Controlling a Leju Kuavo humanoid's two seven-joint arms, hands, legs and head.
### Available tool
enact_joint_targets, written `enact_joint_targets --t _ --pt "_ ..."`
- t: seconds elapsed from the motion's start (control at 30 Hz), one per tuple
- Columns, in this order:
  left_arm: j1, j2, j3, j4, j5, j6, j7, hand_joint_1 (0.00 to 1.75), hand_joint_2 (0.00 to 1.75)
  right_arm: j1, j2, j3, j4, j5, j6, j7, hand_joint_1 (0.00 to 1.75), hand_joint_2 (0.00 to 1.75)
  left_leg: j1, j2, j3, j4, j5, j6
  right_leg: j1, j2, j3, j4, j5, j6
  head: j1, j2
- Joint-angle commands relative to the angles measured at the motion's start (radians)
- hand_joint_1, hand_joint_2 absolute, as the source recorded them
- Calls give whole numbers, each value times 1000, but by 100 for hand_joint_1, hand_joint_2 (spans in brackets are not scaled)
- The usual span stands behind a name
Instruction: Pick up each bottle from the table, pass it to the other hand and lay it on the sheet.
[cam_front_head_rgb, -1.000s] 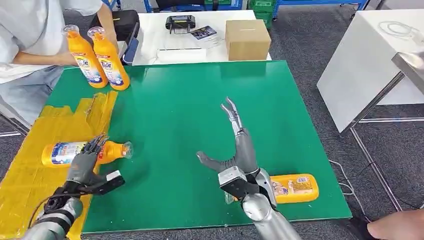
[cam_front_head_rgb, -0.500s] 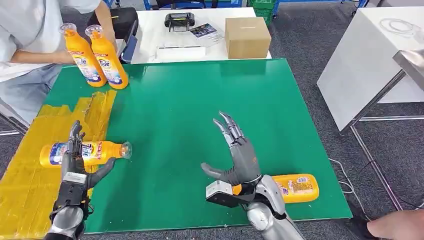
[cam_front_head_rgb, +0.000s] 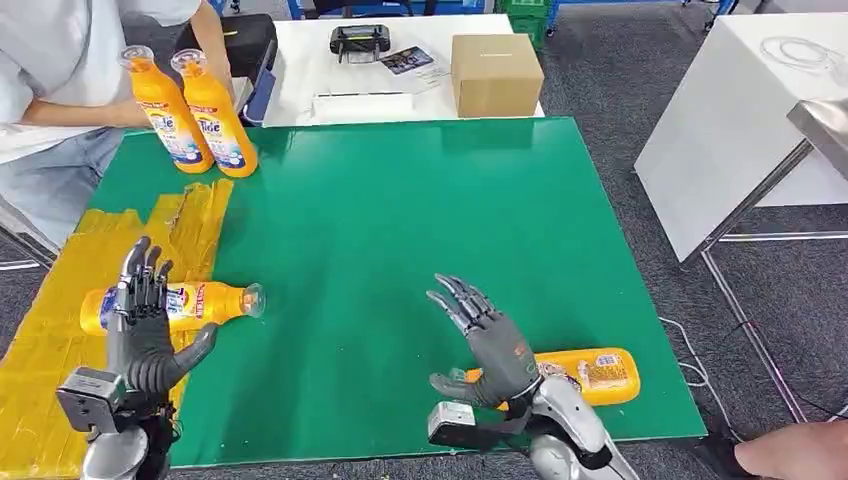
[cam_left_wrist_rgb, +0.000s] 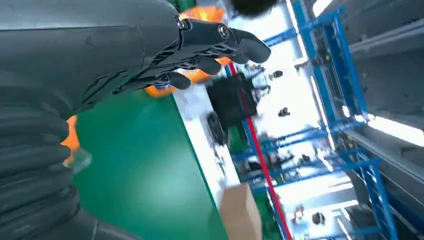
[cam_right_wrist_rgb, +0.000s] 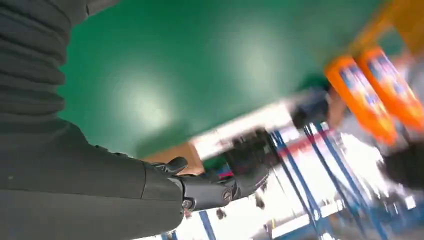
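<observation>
An orange bottle (cam_front_head_rgb: 215, 300) lies on its side, its body on the yellow sheet (cam_front_head_rgb: 50, 350) and its cap over the green table (cam_front_head_rgb: 380, 200). My left hand (cam_front_head_rgb: 145, 330) is raised just in front of it, fingers spread, holding nothing. A second orange bottle (cam_front_head_rgb: 597, 373) lies near the table's front right edge. My right hand (cam_front_head_rgb: 492, 345) hovers beside its left end, open and empty. Two more bottles (cam_front_head_rgb: 165, 105) (cam_front_head_rgb: 216, 112) stand upright at the far left corner. The right wrist view shows them blurred (cam_right_wrist_rgb: 372, 95) beyond my right hand (cam_right_wrist_rgb: 150, 190).
A person in a white shirt (cam_front_head_rgb: 60, 60) sits at the far left, an arm behind the upright bottles. A cardboard box (cam_front_head_rgb: 495, 75) and a black device (cam_front_head_rgb: 360, 40) rest on the white table behind. Another person's hand (cam_front_head_rgb: 800, 455) shows at the lower right.
My left hand has come off the lying bottle and turned upright with its fingers spread. My right hand has moved down, next to the right bottle.
</observation>
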Motion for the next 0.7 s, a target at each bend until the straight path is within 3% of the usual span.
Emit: enact_joint_targets --t 0.03,0.1,0.5,0.7 --pt "-46 -137 28 156 -47 -128 4 0 175 156 -217 -57 -99 47 79 46 0 175 -1 -6 3 -1 0 1 0 -7 5 -2 -2 0 0 0" --pt "-49 -151 15 169 -51 -151 4 0 175 182 -256 -63 -117 50 86 63 0 175 -1 -5 3 -1 -1 1 0 -6 5 -2 -2 0 0 0" --pt "-47 -164 -35 175 -119 -165 14 0 175 211 -278 -72 -136 41 85 110 0 175 0 -1 2 0 0 1 0 -3 2 -1 -1 0 0 0" --pt "-48 -171 -48 197 -101 -178 23 0 175 243 -330 -105 -155 80 81 187 0 175 -1 -1 3 0 -1 1 0 -2 4 -1 -2 0 0 0"
